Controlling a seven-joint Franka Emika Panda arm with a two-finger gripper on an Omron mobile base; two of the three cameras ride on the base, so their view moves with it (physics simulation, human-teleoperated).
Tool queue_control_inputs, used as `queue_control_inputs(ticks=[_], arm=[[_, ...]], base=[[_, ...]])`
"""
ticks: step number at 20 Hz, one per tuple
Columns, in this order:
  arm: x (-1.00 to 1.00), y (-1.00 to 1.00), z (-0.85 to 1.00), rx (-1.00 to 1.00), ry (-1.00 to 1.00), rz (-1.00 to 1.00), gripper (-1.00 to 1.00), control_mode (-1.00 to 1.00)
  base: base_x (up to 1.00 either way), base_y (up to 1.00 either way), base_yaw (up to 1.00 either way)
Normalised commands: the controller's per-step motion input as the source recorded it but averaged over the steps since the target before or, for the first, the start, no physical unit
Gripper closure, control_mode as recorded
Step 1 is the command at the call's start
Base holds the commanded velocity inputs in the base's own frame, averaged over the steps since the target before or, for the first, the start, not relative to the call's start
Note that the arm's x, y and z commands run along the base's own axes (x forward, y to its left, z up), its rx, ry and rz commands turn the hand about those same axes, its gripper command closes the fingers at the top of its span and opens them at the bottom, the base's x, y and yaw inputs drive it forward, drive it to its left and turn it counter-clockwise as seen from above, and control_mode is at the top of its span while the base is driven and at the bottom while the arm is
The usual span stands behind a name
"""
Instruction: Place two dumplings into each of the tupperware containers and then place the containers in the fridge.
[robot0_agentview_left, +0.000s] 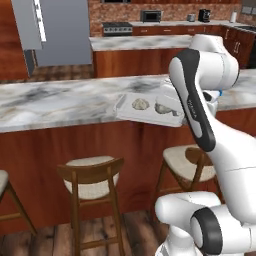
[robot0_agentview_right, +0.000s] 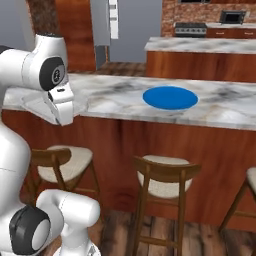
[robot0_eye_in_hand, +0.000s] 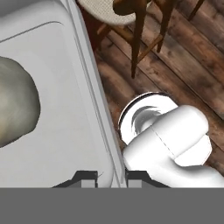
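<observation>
A tupperware container (robot0_agentview_left: 125, 107) hangs tilted in the air at the front edge of the marble counter (robot0_agentview_left: 55, 102), out over the stools. Two dumplings (robot0_agentview_left: 140, 104) (robot0_agentview_left: 163, 108) lie in it. In the hand view my gripper (robot0_eye_in_hand: 111, 178) is shut on the container's thin side wall (robot0_eye_in_hand: 94, 87), one fingertip on each side, and one dumpling (robot0_eye_in_hand: 15, 105) bulges at the left on the tray floor. From the right base view the same container (robot0_agentview_right: 40, 106) shows beside my hand. The fridge (robot0_agentview_left: 62, 32) stands far back on the left.
A round blue plate (robot0_agentview_right: 170, 97) lies on the counter to the right of the container. Wooden stools (robot0_agentview_left: 92, 175) (robot0_agentview_right: 165, 172) stand under the counter's front edge. A second counter (robot0_agentview_left: 135, 42) and dark red cabinets lie behind.
</observation>
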Motion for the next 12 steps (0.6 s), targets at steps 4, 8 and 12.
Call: queue_control_inputs(ticks=[4, 8, 12], arm=[[0.00, 0.00, 0.00, 0.00, 0.00, 0.00, 1.00, 1.00], [0.00, 0.00, 0.00, 0.00, 0.00, 0.00, 1.00, 1.00], [0.00, 0.00, 0.00, 0.00, 0.00, 0.00, 1.00, 1.00]], base=[[-0.97, -0.85, -0.20], [-0.69, -1.00, -0.07], [-0.36, -1.00, 0.00]])
